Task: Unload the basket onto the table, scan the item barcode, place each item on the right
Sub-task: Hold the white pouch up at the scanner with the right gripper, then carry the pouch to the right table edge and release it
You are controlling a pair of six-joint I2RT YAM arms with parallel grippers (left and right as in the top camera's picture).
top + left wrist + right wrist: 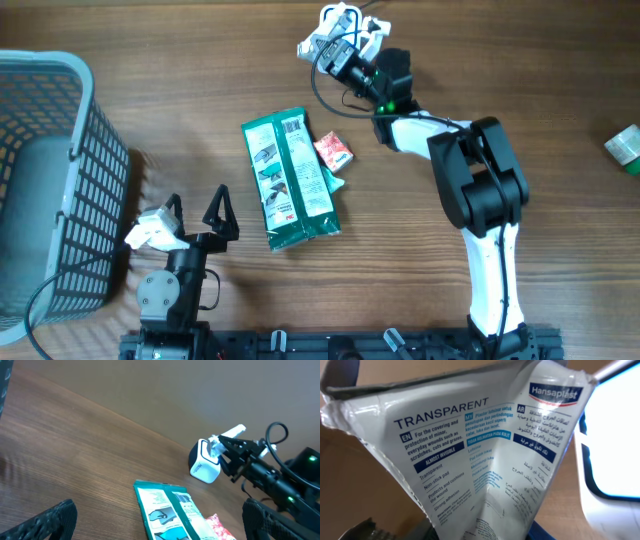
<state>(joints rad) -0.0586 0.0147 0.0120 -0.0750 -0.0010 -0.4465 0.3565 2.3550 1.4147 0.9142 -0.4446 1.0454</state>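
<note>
**Overhead: packet gripped at far counter side**

Right gripper [333, 40] is clamped on the white plaster packet [480, 450], holding it at the far side of the counter [520, 60], just beside the scanner [204, 463]. Left gripper [196, 200] stands fully open, empty, well apart.

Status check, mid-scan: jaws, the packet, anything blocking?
Left gripper jaws open, idle by basket. Right gripper jaws shut on Hansaplast packet, beside scanner. Nothing seen between packet and scanner.
</note>
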